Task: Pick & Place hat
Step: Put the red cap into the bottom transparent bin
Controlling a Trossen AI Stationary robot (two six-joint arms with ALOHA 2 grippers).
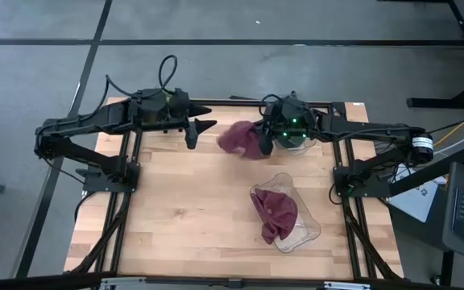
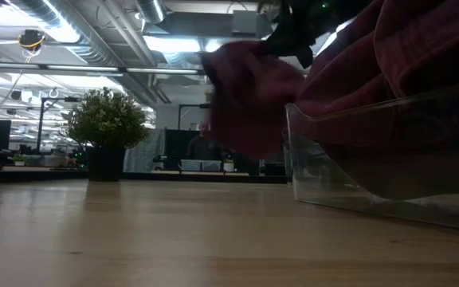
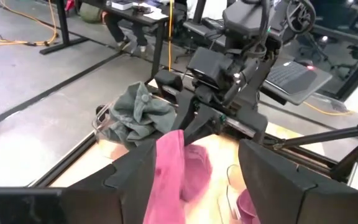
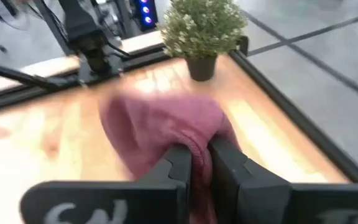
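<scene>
Two fingers of the right gripper (image 4: 201, 163) pinched on a fold of the maroon hat (image 1: 238, 138), carried well above the table near its far edge so the cloth hangs free. Nearer, a clear bin (image 1: 306, 231) already holding another maroon hat (image 1: 274, 211), probably the destination. Beside the carried hat, left gripper (image 1: 200, 118) spread and empty, waiting.

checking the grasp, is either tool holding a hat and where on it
The right tool is shut on a maroon hat, pinching a fold at its edge. The left tool is open and holds nothing.
</scene>
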